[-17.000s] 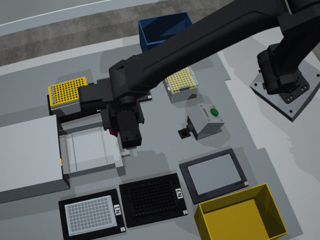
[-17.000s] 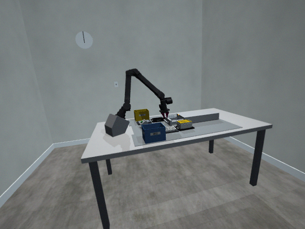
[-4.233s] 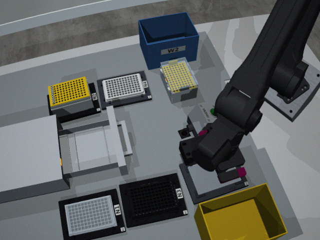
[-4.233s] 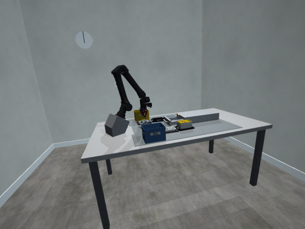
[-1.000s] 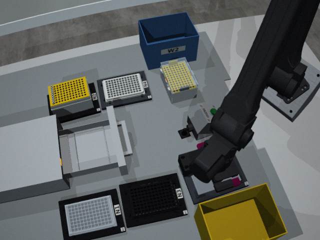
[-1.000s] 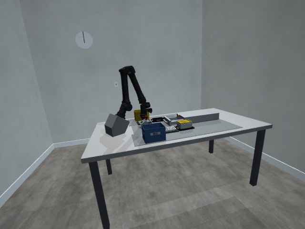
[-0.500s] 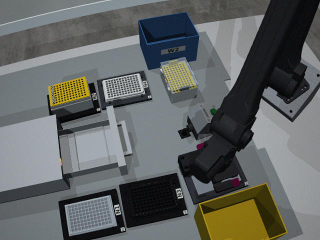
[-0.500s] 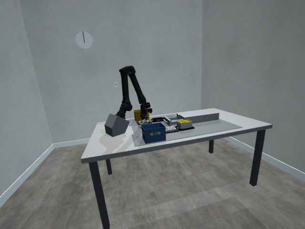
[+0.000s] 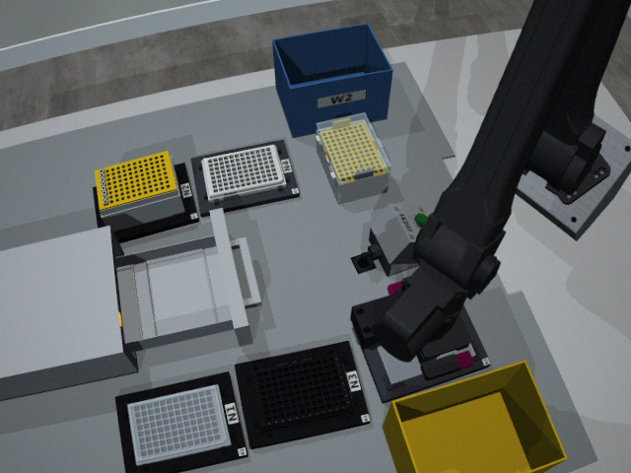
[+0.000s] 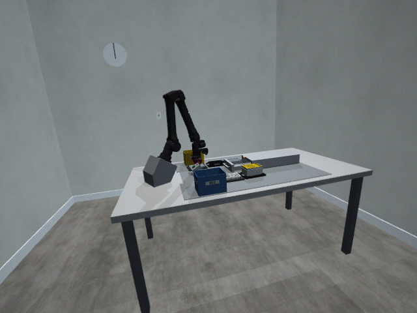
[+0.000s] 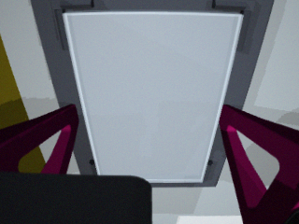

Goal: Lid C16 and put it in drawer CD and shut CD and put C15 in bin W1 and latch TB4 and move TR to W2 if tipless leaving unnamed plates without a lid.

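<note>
My gripper (image 11: 149, 112) is open and hangs over the lid park, its magenta fingers either side of the clear plate lid (image 11: 149, 93) that lies in the park's pocket; nothing is held. In the top view the arm covers most of the lid park. The black plate C16 (image 9: 303, 389) sits in nest N3 without a lid. The clear plate C15 (image 9: 176, 422) sits in nest N1. The cooler drawer (image 9: 177, 290) stands pulled out and empty. The tip box TB4 (image 9: 352, 155) stands in front of the blue bin W2 (image 9: 331, 76). The tip rack TR (image 9: 136, 183) shows a row of tips at its left edge.
The yellow bin W1 (image 9: 473, 422) stands right beside the lid park. The green key DONE (image 9: 421, 220) sits on its grey block behind the arm. A white plate (image 9: 244, 171) sits in another nest. The cooler housing (image 9: 55, 300) is at the left.
</note>
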Controlling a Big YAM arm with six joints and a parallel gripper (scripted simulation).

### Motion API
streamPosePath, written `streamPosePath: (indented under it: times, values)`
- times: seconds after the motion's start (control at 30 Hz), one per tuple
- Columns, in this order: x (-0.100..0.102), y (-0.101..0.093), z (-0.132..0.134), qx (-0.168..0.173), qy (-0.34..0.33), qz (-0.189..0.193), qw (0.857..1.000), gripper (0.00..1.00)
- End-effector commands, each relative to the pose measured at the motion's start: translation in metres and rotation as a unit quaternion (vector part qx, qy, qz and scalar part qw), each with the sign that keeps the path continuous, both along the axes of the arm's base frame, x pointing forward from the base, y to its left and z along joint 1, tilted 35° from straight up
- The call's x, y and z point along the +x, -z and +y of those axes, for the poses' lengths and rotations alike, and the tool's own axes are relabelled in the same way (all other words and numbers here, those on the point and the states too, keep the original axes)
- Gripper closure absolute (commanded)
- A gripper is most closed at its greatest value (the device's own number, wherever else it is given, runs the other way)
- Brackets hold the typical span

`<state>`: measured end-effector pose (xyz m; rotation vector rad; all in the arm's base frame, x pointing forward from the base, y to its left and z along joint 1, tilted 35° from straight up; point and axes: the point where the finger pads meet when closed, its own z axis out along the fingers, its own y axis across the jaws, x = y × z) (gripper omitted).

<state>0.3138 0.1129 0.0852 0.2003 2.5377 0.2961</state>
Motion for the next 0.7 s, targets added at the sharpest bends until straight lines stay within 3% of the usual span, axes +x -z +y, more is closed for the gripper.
streamPosePath:
  times: [0.0, 0.47, 0.5, 0.67]
  values:
    - [-0.0001, 0.005, -0.0029, -0.004, 0.001, 0.005, 1.0, 0.0]
    - [-0.0001, 0.005, -0.0029, -0.004, 0.001, 0.005, 1.0, 0.0]
    - [-0.0001, 0.005, -0.0029, -0.004, 0.001, 0.005, 1.0, 1.0]
    - [0.0007, 0.0036, -0.0016, -0.003, 0.0, 0.004, 1.0, 1.0]
